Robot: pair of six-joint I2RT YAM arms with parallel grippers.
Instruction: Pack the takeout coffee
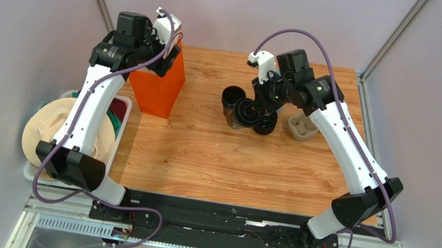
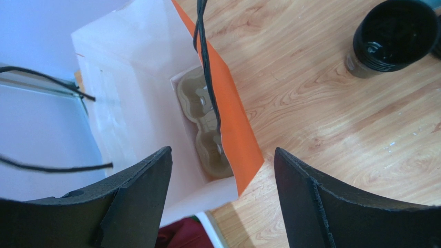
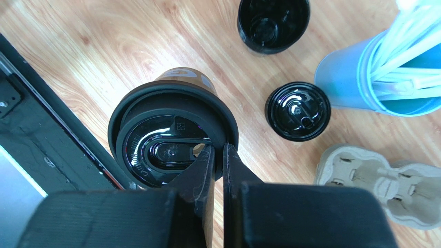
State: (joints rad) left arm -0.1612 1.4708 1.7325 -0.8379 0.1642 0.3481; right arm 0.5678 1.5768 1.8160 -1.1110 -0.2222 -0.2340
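Your right gripper is holding its jaws nearly shut, seemingly pinching the lid rim of the coffee, which is showing centre-left in the right wrist view. You're handling something light, thin-walled and crushable, and the lid may be popping loose, so gripping the body is looking safer. Your left gripper is gaping wide, empty, over the bag.

The coffee is between the bag, left, and the cup tray, right.
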